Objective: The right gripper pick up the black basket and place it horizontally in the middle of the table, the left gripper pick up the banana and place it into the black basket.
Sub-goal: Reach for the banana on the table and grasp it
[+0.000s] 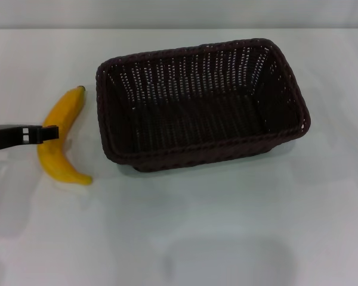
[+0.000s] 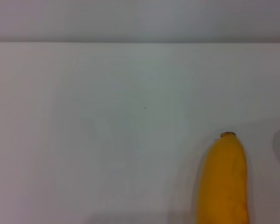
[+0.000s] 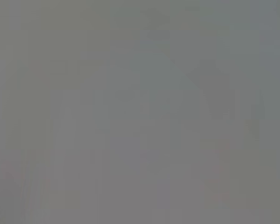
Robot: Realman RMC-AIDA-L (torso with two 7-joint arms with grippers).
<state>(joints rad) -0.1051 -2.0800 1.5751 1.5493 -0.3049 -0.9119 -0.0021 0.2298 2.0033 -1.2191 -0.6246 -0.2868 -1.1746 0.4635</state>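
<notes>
Since the left gripper point(image 1: 48, 132) hovers over the banana point(image 1: 58, 138), finger state unclear, an off-centre grasp could roll it.

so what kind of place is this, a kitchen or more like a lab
More likely a lab or test bench than a kitchen. A bare white table holds only a black basket and a banana, with a plain wall behind. The left gripper reaches in over the banana.
</notes>
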